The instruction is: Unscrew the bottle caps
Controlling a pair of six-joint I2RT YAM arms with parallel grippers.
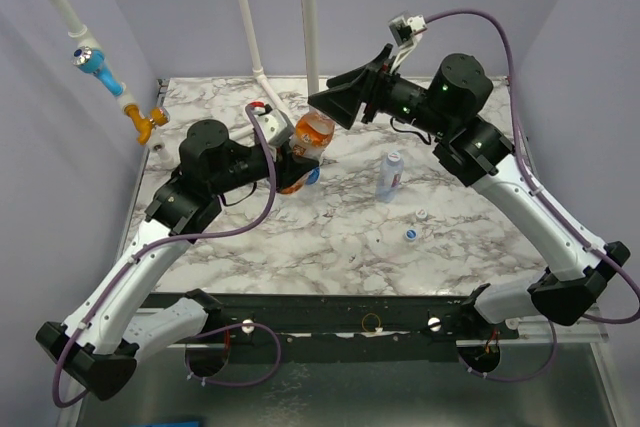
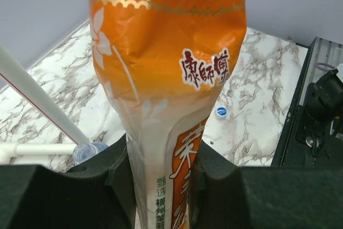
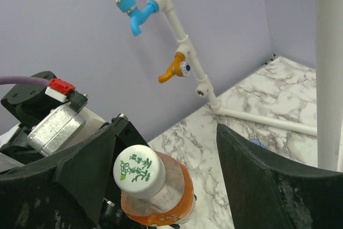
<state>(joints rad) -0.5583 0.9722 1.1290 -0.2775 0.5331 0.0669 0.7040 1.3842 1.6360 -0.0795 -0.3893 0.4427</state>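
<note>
My left gripper (image 1: 284, 161) is shut on the lower body of the orange-labelled bottle (image 1: 305, 147) and holds it tilted above the table; the label fills the left wrist view (image 2: 166, 68). Its white cap (image 3: 139, 171) with green print is still on. My right gripper (image 1: 336, 105) is open at the bottle's top, and in the right wrist view (image 3: 166, 138) the cap lies between the jaws, close to the left finger (image 3: 80, 170) and untouched. A clear bottle (image 1: 390, 175) stands at mid-table. Two loose caps, one blue and one white, lie near it; one also shows in the left wrist view (image 2: 221, 112).
White pipes (image 1: 248, 17) rise at the back, with a blue tap (image 1: 95, 62) and an orange tap (image 1: 148, 123) on the left wall pipe. Another clear bottle (image 2: 88, 151) lies by the pipe base. The table's near edge is a black rail (image 1: 370, 312).
</note>
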